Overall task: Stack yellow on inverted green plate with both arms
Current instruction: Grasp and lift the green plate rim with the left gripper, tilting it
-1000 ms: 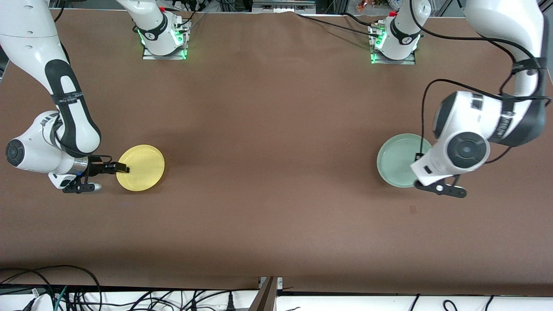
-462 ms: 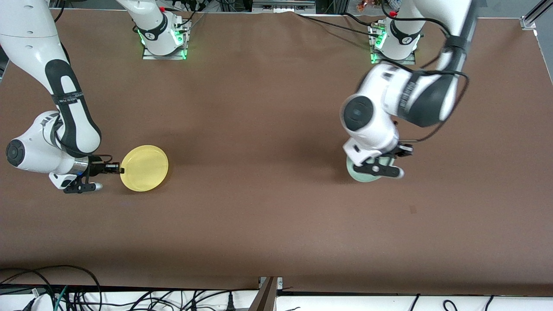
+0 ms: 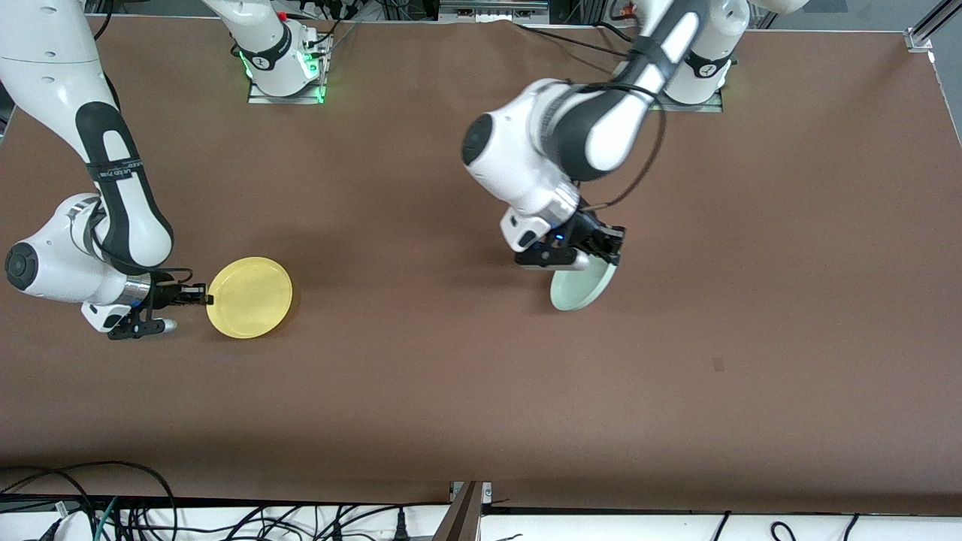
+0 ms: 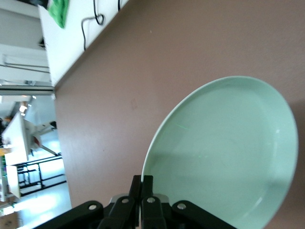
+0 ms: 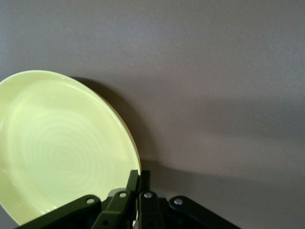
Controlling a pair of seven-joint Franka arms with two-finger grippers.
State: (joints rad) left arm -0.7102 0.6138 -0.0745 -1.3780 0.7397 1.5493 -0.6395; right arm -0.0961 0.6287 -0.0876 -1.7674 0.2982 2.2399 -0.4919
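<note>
Left gripper (image 3: 597,252): you have it up over the middle of the brown table (image 3: 466,391), its fingers (image 4: 142,191) pinched on the rim of the green plate (image 3: 582,284).

Green plate: you see it tilted in the air, hanging from the left gripper by its edge. In the left wrist view its hollow face (image 4: 224,152) is turned toward that camera, with the table past it.

Right gripper (image 3: 201,298): yours sits low at the right arm's end of the table, its fingers (image 5: 133,183) closed on the rim of the yellow plate (image 3: 250,297).

Yellow plate: it is held by its edge, close to level, hollow side up. A shadow shows on the table under its free edge; you cannot tell whether it touches the surface. In the right wrist view its inner face (image 5: 62,148) shows fine rings.

Plates: well apart from each other, the yellow one toward the right arm's end, the green one near the table's middle.
</note>
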